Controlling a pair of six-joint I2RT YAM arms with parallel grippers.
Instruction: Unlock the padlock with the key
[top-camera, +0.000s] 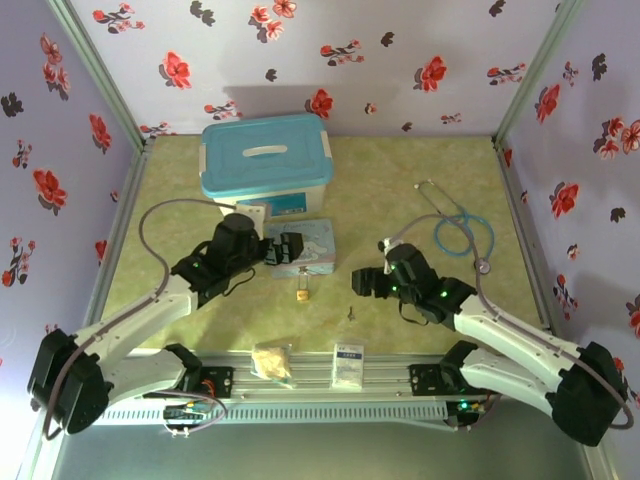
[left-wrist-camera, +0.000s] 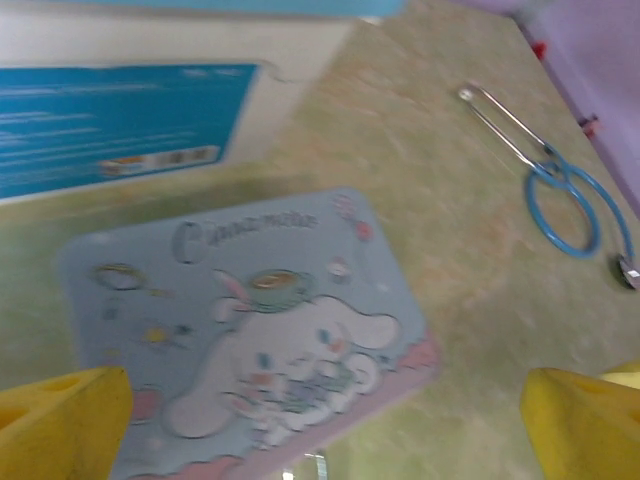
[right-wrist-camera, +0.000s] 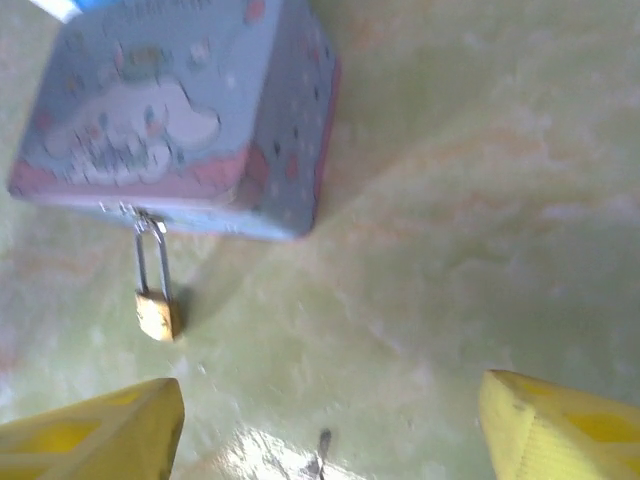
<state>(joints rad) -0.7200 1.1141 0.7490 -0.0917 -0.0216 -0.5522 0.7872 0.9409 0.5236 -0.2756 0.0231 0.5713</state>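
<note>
**Top view:** even, diffuse, moderately bright light. The blue-lidded box (top-camera: 265, 160) throws a soft shadow on the wall (top-camera: 300, 60) at 12 o'clock.

**Left wrist view:** blurred throughout. The cartoon tin (left-wrist-camera: 250, 340) has a smeared print, and the yellow fingers (left-wrist-camera: 60, 420) at 7 and 5 o'clock are out of focus.

**Right wrist view:** soft focus, with pale glare on the counter (right-wrist-camera: 480, 200) at 6 o'clock. The padlock (right-wrist-camera: 157, 313) casts a short shadow toward 3 o'clock.
</note>
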